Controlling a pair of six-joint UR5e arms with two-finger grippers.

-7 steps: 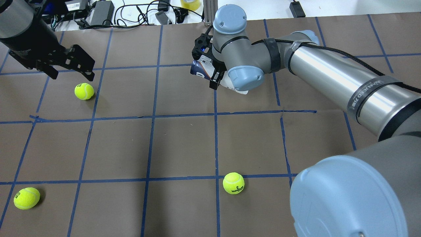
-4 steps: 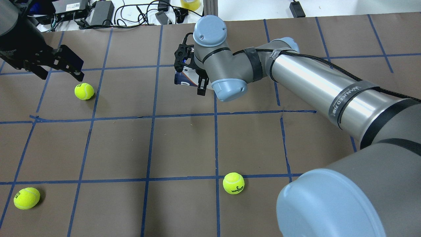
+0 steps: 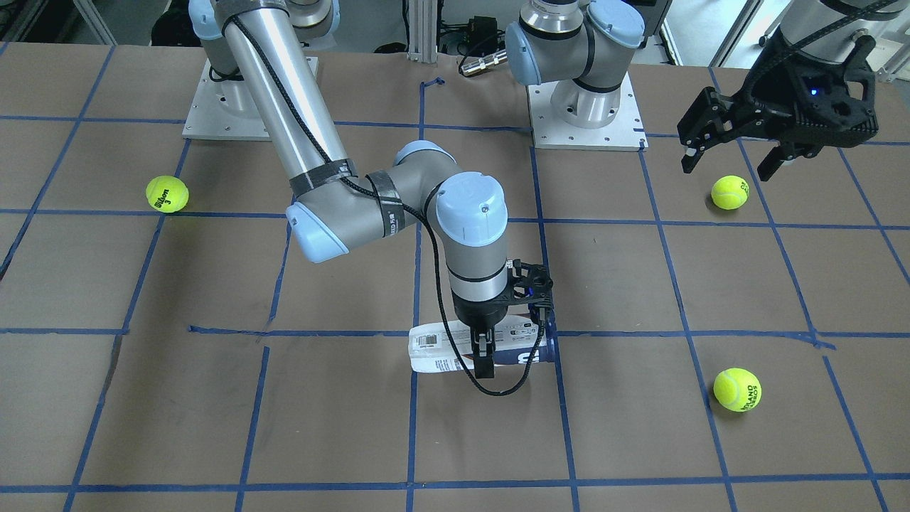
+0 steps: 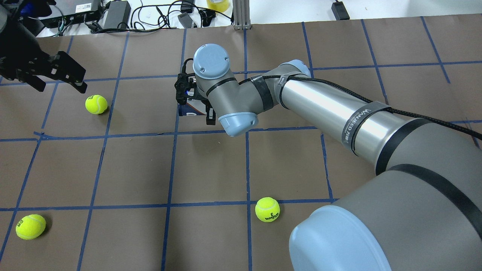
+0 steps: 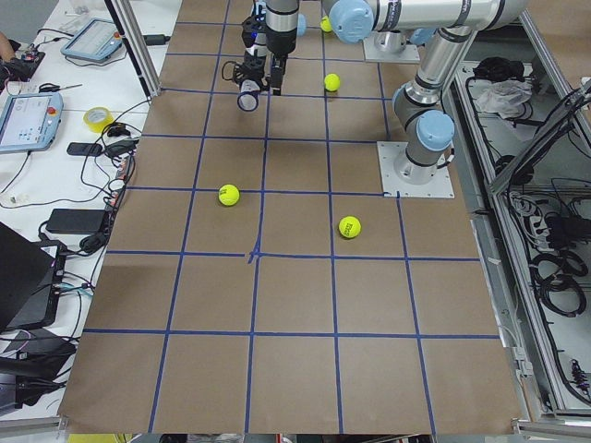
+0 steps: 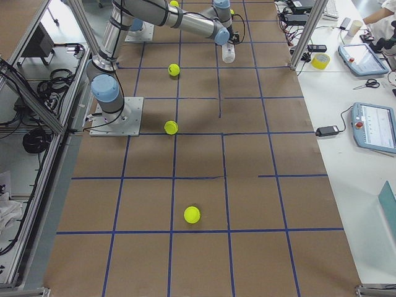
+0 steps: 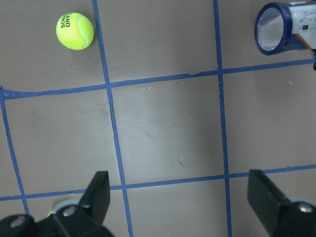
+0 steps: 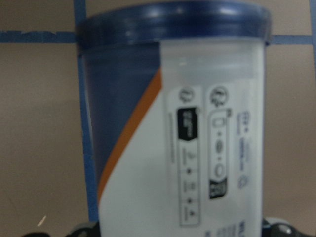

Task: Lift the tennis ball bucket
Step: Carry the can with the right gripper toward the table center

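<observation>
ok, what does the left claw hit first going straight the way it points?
Probably the bare brown paper-covered table, by the left wrist view. The open left claw frames neither the yellow-green tennis ball nor the clear navy-rimmed plastic tube, both off to the sides.

Open table (image 3: 625, 284) around the tennis ball bucket (image 3: 435, 355), nearest tennis ball (image 3: 736, 389) well apart

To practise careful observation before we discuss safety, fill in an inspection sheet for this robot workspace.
Surface: table, brown paper, blue tape grid.
Job's things: tube horizontal, open end visible from left wrist view.
Clutter: balls, three, loose.
Grippers: right gripper jaws shut on tube; left gripper open, hovering near a ball.
Cables: black cable along right arm, loop dangling by tube.
Surroundings: bench with adapters, tape roll; pendants.
</observation>
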